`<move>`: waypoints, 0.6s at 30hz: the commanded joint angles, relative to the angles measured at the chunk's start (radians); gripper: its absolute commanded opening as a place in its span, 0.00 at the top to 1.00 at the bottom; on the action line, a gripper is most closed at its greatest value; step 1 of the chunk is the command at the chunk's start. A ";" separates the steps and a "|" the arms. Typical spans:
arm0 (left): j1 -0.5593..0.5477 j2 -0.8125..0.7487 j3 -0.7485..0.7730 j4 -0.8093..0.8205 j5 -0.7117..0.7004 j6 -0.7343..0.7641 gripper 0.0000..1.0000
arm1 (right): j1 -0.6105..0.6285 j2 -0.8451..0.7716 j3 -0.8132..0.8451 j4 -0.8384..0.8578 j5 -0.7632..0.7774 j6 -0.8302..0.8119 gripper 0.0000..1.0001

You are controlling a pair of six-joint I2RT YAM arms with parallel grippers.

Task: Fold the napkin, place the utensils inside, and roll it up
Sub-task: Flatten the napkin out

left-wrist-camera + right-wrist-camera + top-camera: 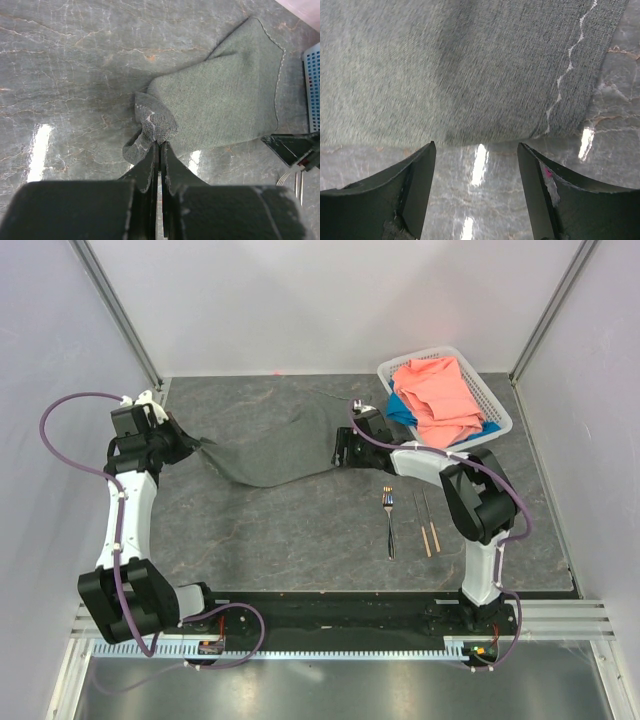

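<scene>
The dark grey napkin [265,445] lies stretched and rumpled across the back middle of the table. My left gripper [197,448] is shut on its bunched left corner [155,122]. My right gripper [338,450] stands open at the napkin's right edge [485,75], with bare tabletop between its fingers and the cloth just beyond the fingertips. A silver fork [389,523] and a pair of wooden chopsticks [426,524] lie side by side on the table near my right arm's base.
A white basket [490,400] at the back right holds a salmon-pink cloth [440,398] over a blue cloth [400,412]. Its corner [312,75] shows at the right edge of the left wrist view. White walls surround the table.
</scene>
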 commanded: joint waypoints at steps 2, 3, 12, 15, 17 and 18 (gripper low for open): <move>0.003 -0.033 0.027 0.038 0.046 -0.018 0.98 | -0.002 0.068 0.095 0.014 0.063 0.051 0.25; 0.005 -0.034 0.026 0.038 0.051 -0.018 0.98 | -0.004 0.082 0.122 0.009 0.075 0.050 0.24; 0.003 -0.057 0.021 0.062 0.109 -0.017 0.98 | -0.038 0.153 0.222 -0.052 0.057 -0.010 0.77; 0.003 -0.077 0.015 0.096 0.181 -0.015 0.98 | -0.042 0.088 0.197 -0.072 0.108 -0.039 1.00; 0.002 -0.091 0.003 0.118 0.227 -0.020 0.98 | -0.041 0.000 0.172 -0.092 0.163 -0.070 1.00; 0.002 -0.100 0.000 0.127 0.235 -0.023 0.98 | -0.044 -0.031 0.146 -0.102 0.181 -0.082 1.00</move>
